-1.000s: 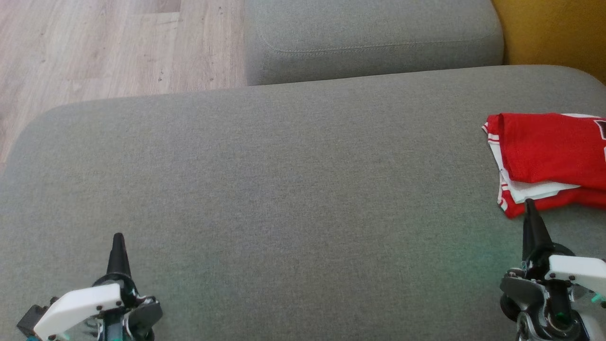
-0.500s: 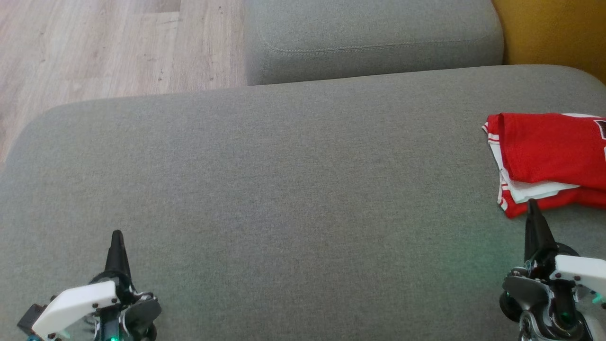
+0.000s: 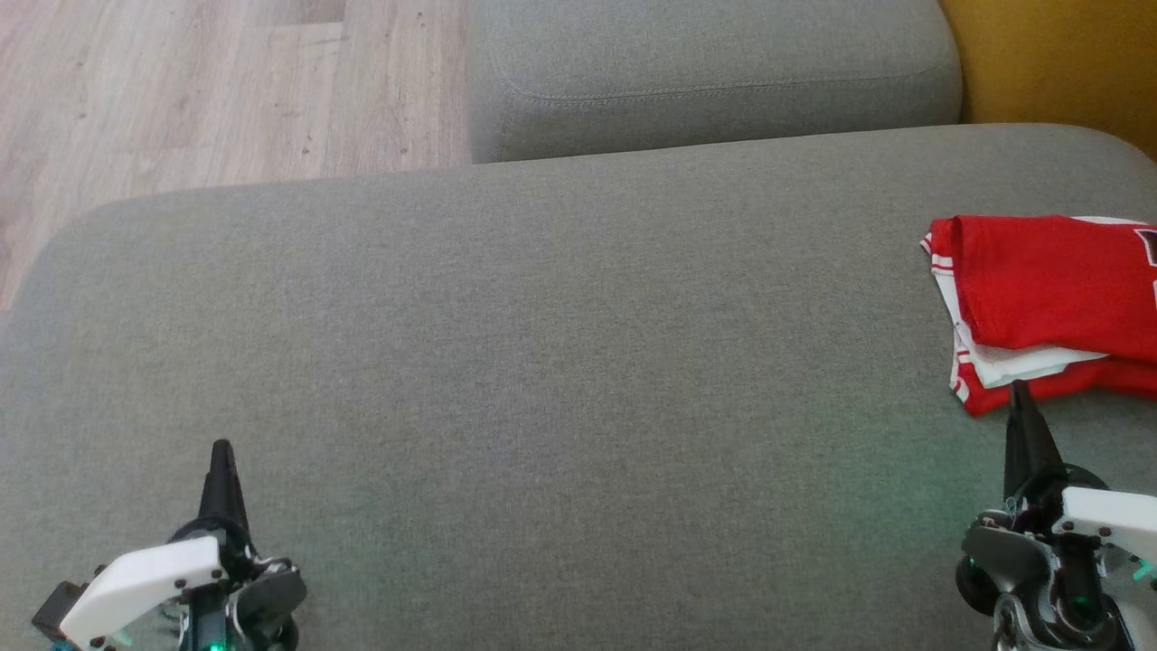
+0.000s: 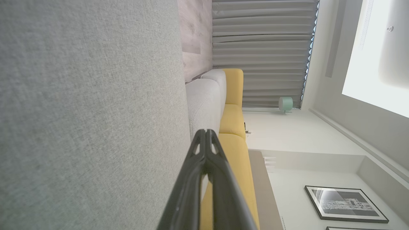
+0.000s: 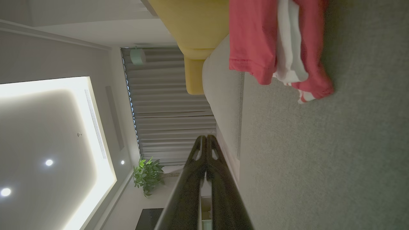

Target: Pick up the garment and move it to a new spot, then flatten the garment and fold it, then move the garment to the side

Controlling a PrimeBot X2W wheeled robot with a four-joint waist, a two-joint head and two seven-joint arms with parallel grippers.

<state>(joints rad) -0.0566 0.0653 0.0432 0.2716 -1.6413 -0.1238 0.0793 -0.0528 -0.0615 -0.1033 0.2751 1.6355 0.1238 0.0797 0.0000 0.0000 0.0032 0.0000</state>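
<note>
The red garment (image 3: 1053, 298) with white trim lies folded at the right edge of the grey sofa seat (image 3: 542, 362); the right wrist view shows the garment (image 5: 271, 44) near its top. My right gripper (image 3: 1021, 393) is shut and empty, its tip just short of the garment's near edge; in the right wrist view the right gripper (image 5: 206, 138) has its fingers pressed together. My left gripper (image 3: 221, 450) sits at the lower left, shut and empty, far from the garment. Its closed tip, the left gripper (image 4: 206, 131), points along the seat.
A second grey cushion (image 3: 714, 72) stands behind the seat, with a yellow sofa part (image 3: 1058, 54) at the back right. Wooden floor (image 3: 181, 90) lies beyond the seat's rounded left edge. The broad middle of the seat is bare fabric.
Both grippers have stayed almost in place. The garment has not moved.
</note>
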